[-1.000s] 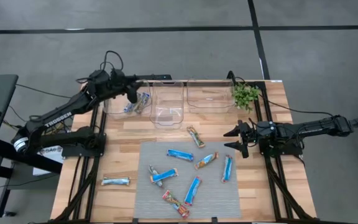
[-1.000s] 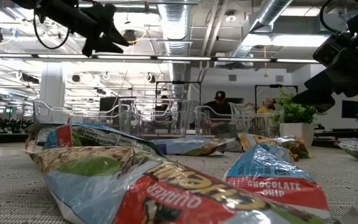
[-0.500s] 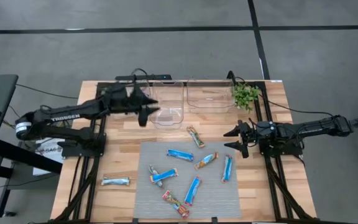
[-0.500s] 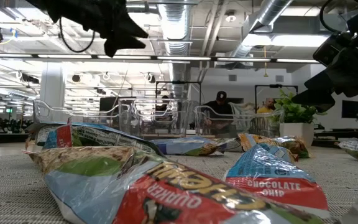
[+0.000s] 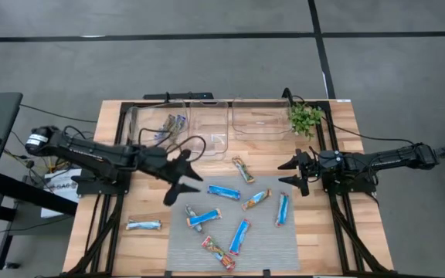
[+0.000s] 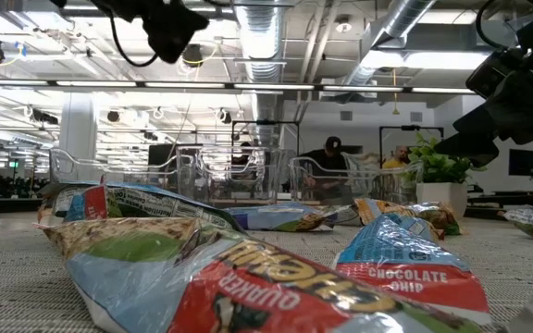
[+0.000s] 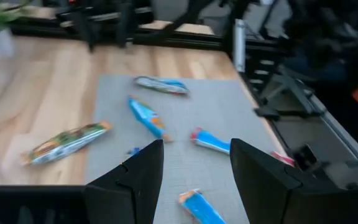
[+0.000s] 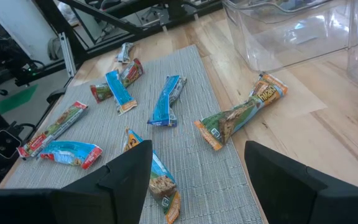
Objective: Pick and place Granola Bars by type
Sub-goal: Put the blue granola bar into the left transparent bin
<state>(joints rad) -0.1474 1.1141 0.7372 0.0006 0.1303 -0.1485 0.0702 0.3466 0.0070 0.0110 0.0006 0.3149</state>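
Left gripper (image 5: 182, 176): swung from the bins (image 5: 211, 131) down to the mat's left edge, jaws part open, empty (next pick likely).
Bars (image 5: 224, 191): scattered on the mat; one left on the desk (image 5: 144, 225); some binned.
Right gripper (image 5: 293, 172): parked right, jaws open, empty.

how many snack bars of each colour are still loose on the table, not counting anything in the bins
bright blue bars: 4
orange-red multicolour bars: 4 (one partly under a blue one)
silver-blue bar: 1
total: 9
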